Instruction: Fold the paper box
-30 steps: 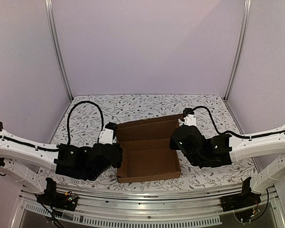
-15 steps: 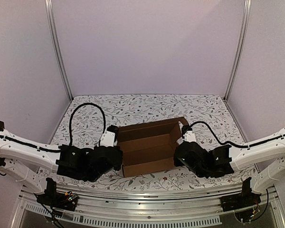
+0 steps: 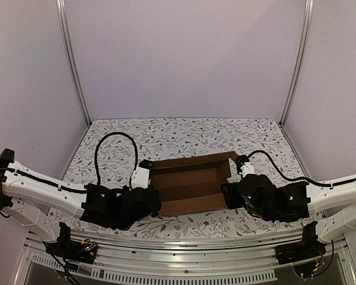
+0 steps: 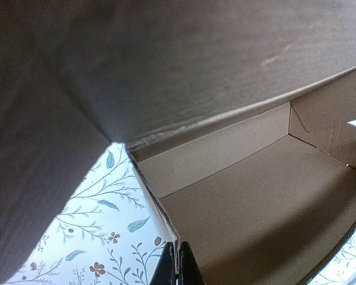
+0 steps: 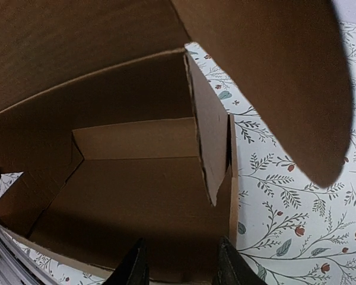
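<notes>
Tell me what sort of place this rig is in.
Probably a lab robot cell: plain pale walls framed by aluminium posts, a floral-covered table, and an aluminium rail along its near edge.

I have the paper box [image 3: 187,187] lying on the table [image 3: 184,133], near its front edge and midway across; my left jaws are at the box's left end; my right jaws are at its right end.

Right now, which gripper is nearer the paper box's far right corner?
Right. The right gripper hangs open at the right end of the paper box, close to its front right corner. The left gripper is shut on the opposite, left end.
</notes>
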Controlling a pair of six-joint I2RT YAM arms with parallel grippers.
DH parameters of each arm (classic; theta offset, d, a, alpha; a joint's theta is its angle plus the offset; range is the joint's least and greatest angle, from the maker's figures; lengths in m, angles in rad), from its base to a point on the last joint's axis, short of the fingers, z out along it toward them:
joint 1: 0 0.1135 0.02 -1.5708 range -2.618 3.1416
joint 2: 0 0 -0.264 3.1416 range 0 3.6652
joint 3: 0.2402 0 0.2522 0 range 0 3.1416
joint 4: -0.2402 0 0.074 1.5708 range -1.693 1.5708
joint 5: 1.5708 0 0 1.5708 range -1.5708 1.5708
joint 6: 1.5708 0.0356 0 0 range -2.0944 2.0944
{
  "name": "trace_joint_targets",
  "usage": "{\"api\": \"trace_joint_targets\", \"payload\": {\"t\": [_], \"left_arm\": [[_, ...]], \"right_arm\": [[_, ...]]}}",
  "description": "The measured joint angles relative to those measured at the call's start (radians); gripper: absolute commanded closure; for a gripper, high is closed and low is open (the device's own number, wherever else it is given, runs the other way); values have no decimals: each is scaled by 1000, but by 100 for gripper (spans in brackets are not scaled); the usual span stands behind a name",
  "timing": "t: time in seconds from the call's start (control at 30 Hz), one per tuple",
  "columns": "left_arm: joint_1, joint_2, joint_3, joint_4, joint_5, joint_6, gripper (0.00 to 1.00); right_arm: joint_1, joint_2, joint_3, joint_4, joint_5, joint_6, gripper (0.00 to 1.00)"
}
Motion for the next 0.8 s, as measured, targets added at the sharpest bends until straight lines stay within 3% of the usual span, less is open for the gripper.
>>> {"api": "trace_joint_targets", "payload": {"t": [0.47,0.6,0.8], "left_arm": [[-43,139,103,-43,-53,-8,100],[-46,160,116,-44,-63,-3,100],[-49,211,125,-21,-100,29,100]], "right_arm": [[0,-356,2,-249,-92,-208,63],[0,-351,68,-285,-90,-270,66],[-64,-192,259,-293,-143,-378,82]]}}
